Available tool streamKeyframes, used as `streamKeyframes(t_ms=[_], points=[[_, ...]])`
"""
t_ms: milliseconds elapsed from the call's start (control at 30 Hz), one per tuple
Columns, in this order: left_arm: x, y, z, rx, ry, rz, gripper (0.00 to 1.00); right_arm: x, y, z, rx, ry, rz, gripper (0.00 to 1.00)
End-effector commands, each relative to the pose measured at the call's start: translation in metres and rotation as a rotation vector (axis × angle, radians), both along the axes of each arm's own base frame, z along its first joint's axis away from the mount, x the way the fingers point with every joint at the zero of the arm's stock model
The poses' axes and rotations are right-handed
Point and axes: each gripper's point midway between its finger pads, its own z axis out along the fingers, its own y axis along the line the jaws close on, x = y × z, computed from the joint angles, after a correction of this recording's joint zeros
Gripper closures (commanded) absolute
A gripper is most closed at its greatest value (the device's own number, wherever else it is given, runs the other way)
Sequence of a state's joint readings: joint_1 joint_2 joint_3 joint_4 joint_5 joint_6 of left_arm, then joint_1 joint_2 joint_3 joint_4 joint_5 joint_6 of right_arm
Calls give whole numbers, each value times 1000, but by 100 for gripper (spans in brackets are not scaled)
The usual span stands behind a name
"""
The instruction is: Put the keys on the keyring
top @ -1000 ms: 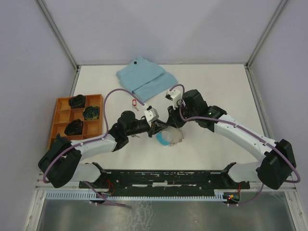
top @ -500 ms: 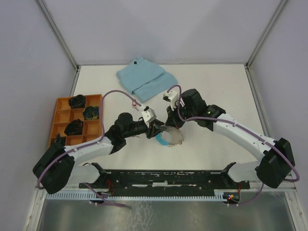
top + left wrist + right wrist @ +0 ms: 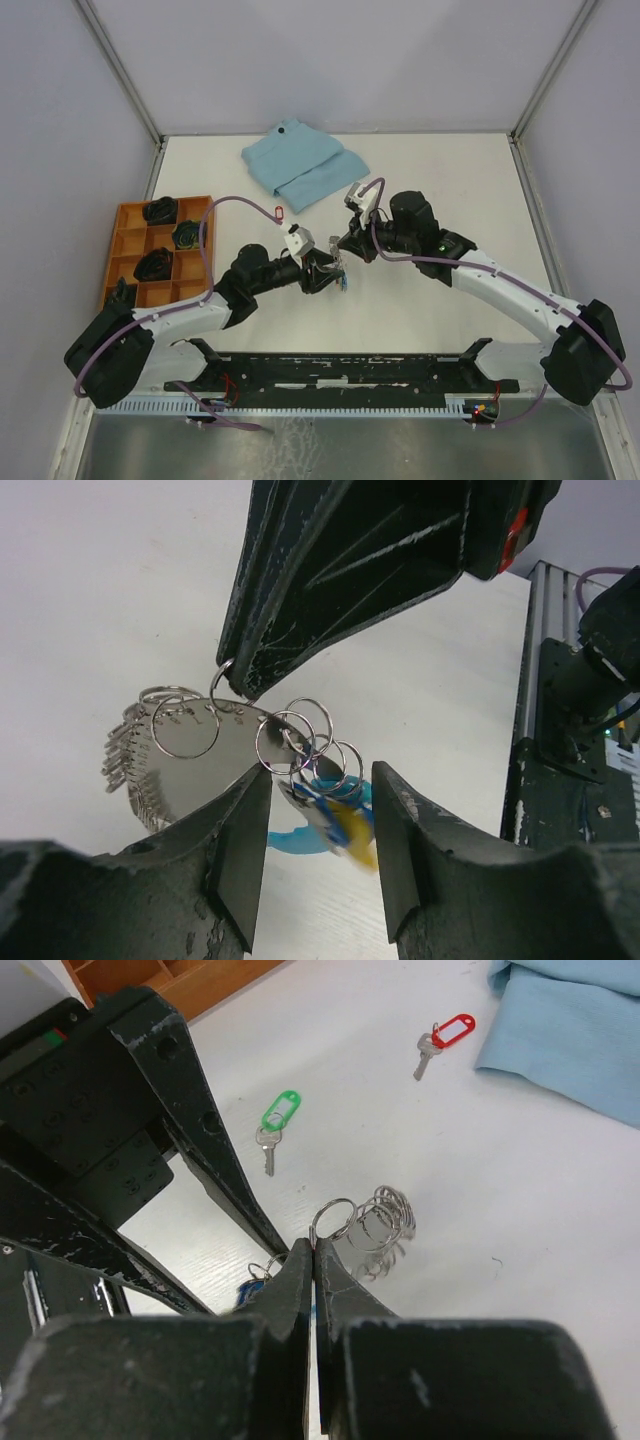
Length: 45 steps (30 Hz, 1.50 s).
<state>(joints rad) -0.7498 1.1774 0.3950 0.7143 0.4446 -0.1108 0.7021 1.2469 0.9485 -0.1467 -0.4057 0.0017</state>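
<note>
The keyring (image 3: pixel 300 742), a chain of silver rings with a light-blue strap (image 3: pixel 292 840) and a yellow tag (image 3: pixel 356 832), hangs above the table. My right gripper (image 3: pixel 314 1243) is shut on its top ring (image 3: pixel 333 1218). My left gripper (image 3: pixel 320 780) stands open just below, its fingers (image 3: pixel 245 830) on either side of the lowest rings and the tag. From above, the two grippers meet near the table's middle, left gripper (image 3: pixel 325 272) and right gripper (image 3: pixel 345 243). A green-tagged key (image 3: pixel 275 1125) and a red-tagged key (image 3: pixel 441 1042) lie loose on the table.
A folded light-blue cloth (image 3: pixel 305 165) lies at the back of the table. An orange compartment tray (image 3: pixel 128 240) holding dark items stands at the left. The red key (image 3: pixel 278 211) lies between the tray and the grippers.
The right gripper has shut on a ring and taken the keyring from the left gripper. The left gripper has opened and let go, and its arm has shifted slightly left.
</note>
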Motion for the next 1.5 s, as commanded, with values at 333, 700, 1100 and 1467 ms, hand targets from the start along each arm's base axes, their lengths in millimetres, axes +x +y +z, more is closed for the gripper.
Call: streamKeyframes(t_ms=[333,700,1100,1467], points=[[-11,14,25,-132,-64,8,48,8,5,6,112,-322,68,99],[14,43,47,-203,-207,8,46,-7,9,8,159,-421,197,99],[23,31,45,-188,-308,-161,60,-14,10,12,220,-441,284,99],[24,24,38,-130,-318,-248,68,-15,12,13,233,-441,308,99]])
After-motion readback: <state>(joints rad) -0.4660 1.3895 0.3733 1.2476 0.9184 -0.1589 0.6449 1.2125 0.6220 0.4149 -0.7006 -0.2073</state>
